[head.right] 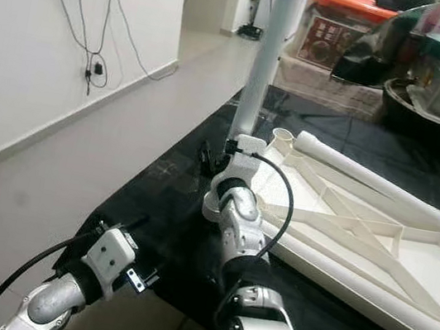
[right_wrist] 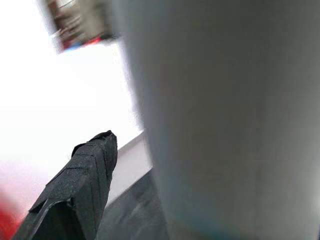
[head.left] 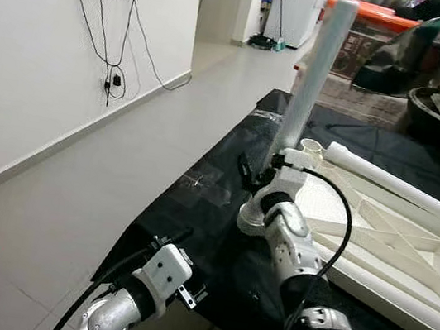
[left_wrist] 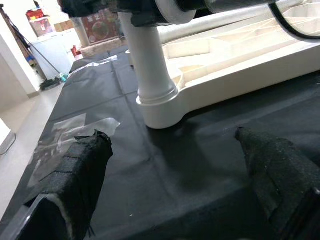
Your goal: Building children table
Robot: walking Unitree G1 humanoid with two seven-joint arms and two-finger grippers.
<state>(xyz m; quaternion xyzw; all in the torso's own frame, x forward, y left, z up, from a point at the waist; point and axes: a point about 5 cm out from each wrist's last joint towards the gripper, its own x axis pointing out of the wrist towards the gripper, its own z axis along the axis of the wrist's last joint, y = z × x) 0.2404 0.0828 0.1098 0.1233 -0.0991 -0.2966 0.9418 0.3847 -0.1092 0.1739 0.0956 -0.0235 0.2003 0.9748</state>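
Bracketed the upright white leg point(head.left: 314, 71) low down with the right tool point(head.left: 274, 167), its visible finger point(right_wrist: 80, 185) just off the plastic, likely to steady it in the corner socket point(left_wrist: 157, 107) of the upturned table frame point(head.left: 407, 253). Hung the left tool point(left_wrist: 172, 137) spread wide at the near edge. Worked on a black-covered tabletop point(head.left: 197, 203) beside grey floor point(head.left: 73, 192) and white wall point(head.left: 35, 60).
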